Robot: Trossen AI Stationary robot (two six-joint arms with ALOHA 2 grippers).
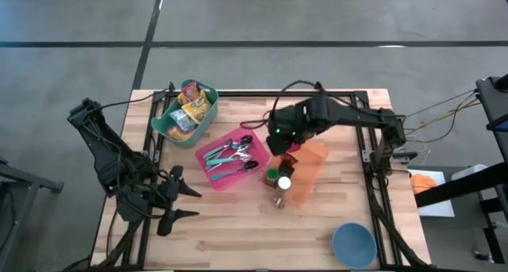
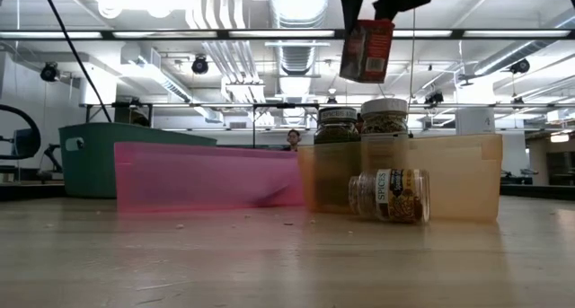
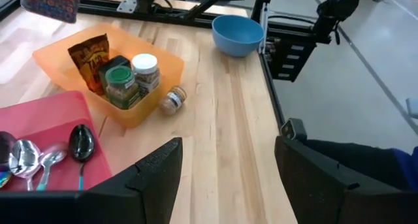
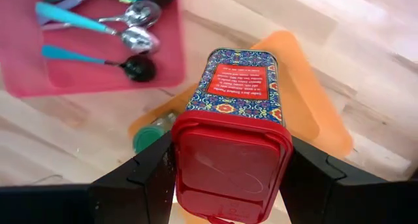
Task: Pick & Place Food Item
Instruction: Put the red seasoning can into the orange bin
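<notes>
A red-lidded spice tin with a blue patterned label hangs high above the orange bin, with my right gripper shut on it. In the low view the tin is well clear of the bin. Two lidded jars and a dark packet stand in the bin. A small jar lies on its side on the table against the bin's wall. My left gripper waits open near the table's front left, holding nothing. My right gripper pinches the tin at its red lid end, one finger on each of two opposite sides. The fingers come from above, pointing steeply down. The tin hangs below them, slightly tilted, lifted clear above the orange bin.
A pink tray with several spoons lies left of the orange bin. A teal bin with snack packets stands at the back left. A blue bowl sits at the front right. Bare wood lies between my left gripper and the bowl.
</notes>
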